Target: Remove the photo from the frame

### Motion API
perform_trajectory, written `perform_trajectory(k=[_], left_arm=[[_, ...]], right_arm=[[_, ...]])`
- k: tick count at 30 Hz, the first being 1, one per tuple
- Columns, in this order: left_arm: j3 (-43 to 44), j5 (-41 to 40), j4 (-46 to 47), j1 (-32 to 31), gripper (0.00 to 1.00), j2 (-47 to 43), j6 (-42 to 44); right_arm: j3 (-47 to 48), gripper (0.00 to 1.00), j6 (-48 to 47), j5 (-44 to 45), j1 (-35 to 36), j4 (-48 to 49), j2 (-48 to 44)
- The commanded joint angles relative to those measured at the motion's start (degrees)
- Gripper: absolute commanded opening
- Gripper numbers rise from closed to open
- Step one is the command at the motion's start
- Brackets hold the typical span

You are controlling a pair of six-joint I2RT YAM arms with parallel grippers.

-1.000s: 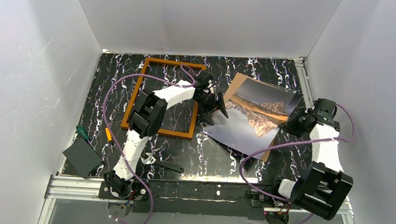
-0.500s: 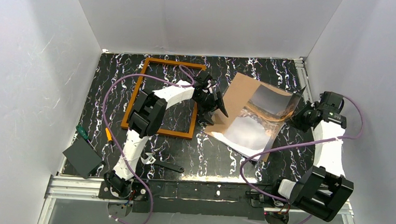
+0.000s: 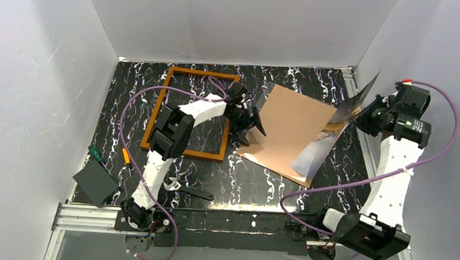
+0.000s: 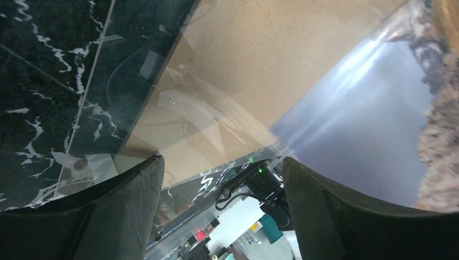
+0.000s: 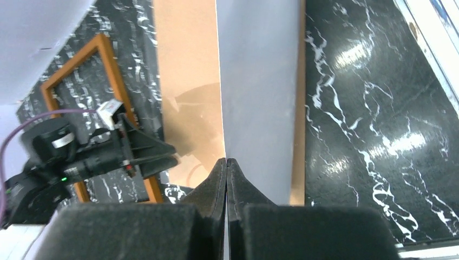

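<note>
The photo (image 3: 317,150) is peeled up from the tan board (image 3: 288,127), standing nearly on edge with its near end still low on the board. My right gripper (image 3: 364,114) is shut on the photo's upper edge, high near the right wall. In the right wrist view the jaws (image 5: 226,162) pinch the pale sheet (image 5: 260,81) above the board (image 5: 187,70). My left gripper (image 3: 249,122) is open at the board's left edge; its wrist view (image 4: 222,168) shows the board (image 4: 270,49) and the photo (image 4: 368,124). The empty orange-brown frame (image 3: 202,74) lies flat to the left.
A wrench (image 3: 190,191) lies near the front edge. A black square pad (image 3: 96,183), a green-handled tool (image 3: 96,154) and an orange-handled tool (image 3: 127,156) lie at the front left. White walls close in on three sides. A metal rail (image 3: 353,92) runs along the right edge.
My right gripper has risen and moved right with the photo's edge, peeling the photo off the tan board until it stands nearly upright. The left gripper has stayed at the board's left edge.
</note>
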Motion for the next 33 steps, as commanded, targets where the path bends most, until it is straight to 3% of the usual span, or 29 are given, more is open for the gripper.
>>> perform_trajectory(k=[1, 9, 14, 19, 24, 30, 33], left_arm=[[0.9, 2.0, -4.4, -1.7, 0.79, -0.7, -1.0], [5.4, 3.0, -5.4, -1.9, 0.80, -4.4, -1.8], [6.7, 3.2, -6.3, -0.6, 0.80, -9.4, -1.9], [-0.6, -0.1, -6.2, 4.6, 0.80, -20.7, 0.0], [-4.6, -3.5, -14.0, 9.2, 0.82, -31.0, 9.3], [-11.4, -5.9, -19.0, 9.9, 0.84, -37.0, 18.4], [-14.3, -6.5, -20.1, 9.9, 0.84, -37.6, 21.2]], right_arm=[[10.4, 0.01, -3.0, -6.9, 1.0, -3.6, -1.9], [24.4, 0.01, -1.6, -13.7, 5.6, -3.5, 0.2], [24.2, 0.01, 2.6, -18.4, 10.9, 2.5, 3.6], [20.6, 0.01, 10.2, -26.9, 13.0, 14.0, 6.6], [10.7, 0.01, 13.5, -28.7, 12.6, 23.2, 7.7], [-16.3, 0.01, 18.9, -34.7, 6.4, 43.3, 9.8], [-22.9, 0.01, 15.8, -34.6, 3.8, 47.1, 14.9]])
